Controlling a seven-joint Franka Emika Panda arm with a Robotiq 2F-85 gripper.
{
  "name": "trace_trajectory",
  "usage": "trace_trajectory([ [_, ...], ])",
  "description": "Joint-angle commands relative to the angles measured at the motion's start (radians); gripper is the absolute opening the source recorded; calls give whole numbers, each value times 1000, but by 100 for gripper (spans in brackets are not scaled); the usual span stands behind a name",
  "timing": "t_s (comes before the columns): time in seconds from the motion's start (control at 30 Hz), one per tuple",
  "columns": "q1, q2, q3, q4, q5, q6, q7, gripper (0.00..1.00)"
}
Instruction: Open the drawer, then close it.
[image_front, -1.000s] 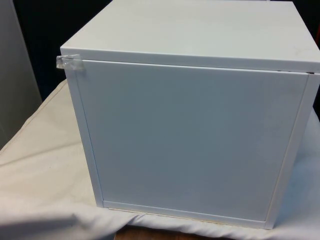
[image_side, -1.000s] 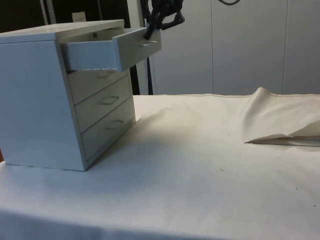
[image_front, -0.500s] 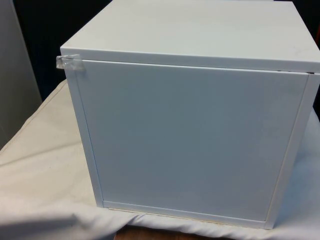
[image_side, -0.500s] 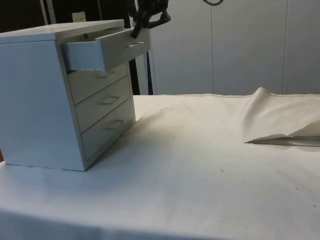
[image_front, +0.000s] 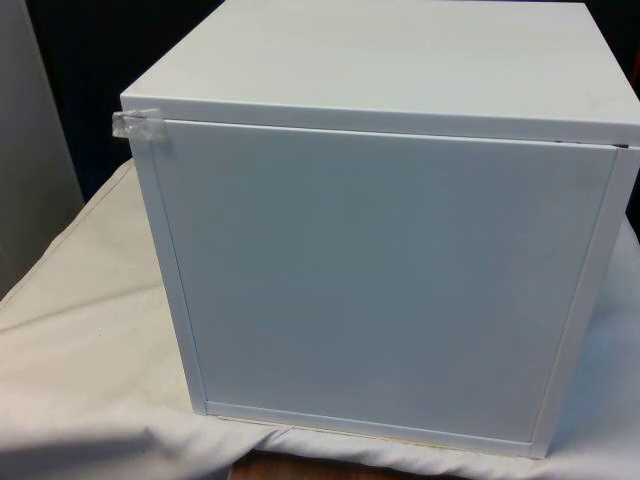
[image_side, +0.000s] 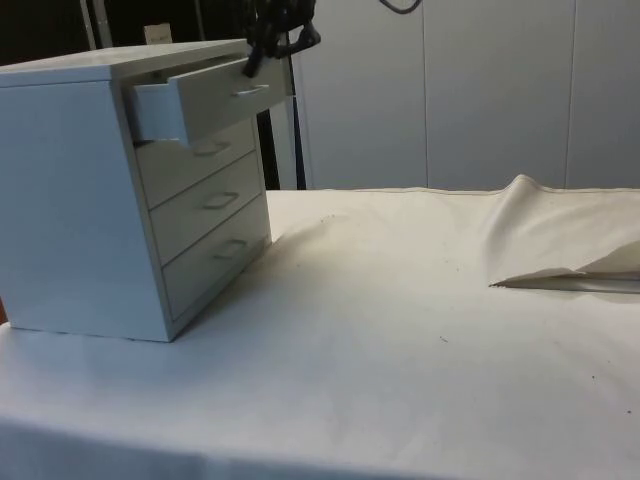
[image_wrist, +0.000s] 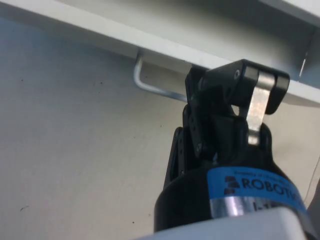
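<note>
A white chest of drawers (image_front: 380, 280) turns its plain back to the front view. From the side the chest (image_side: 70, 200) shows several drawers. Its top drawer (image_side: 215, 98) stands partly out, by roughly a third of its length. My black gripper (image_side: 262, 55) is at the upper edge of that drawer's front, touching it. In the wrist view the gripper (image_wrist: 237, 75) has its fingers together, with nothing between them, against the drawer's front rim (image_wrist: 90, 27). The metal handle (image_wrist: 150, 86) sticks out just beside them.
The lower drawers (image_side: 205, 205) are closed. A white cloth (image_side: 400, 330) covers the table, with a raised fold (image_side: 560, 250) at the side view's right. A bit of clear tape (image_front: 135, 122) sits on the chest's upper corner.
The top drawer has slid back into the chest by about half of what stood out. My gripper has moved with it towards the chest, staying at the drawer front.
</note>
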Motion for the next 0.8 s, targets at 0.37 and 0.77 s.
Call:
trace_trajectory([
  [0.37, 7, 68, 0, 64, 25, -1, 0, 0],
  [0.77, 17, 176, 1, 169, 78, -3, -10, 0],
])
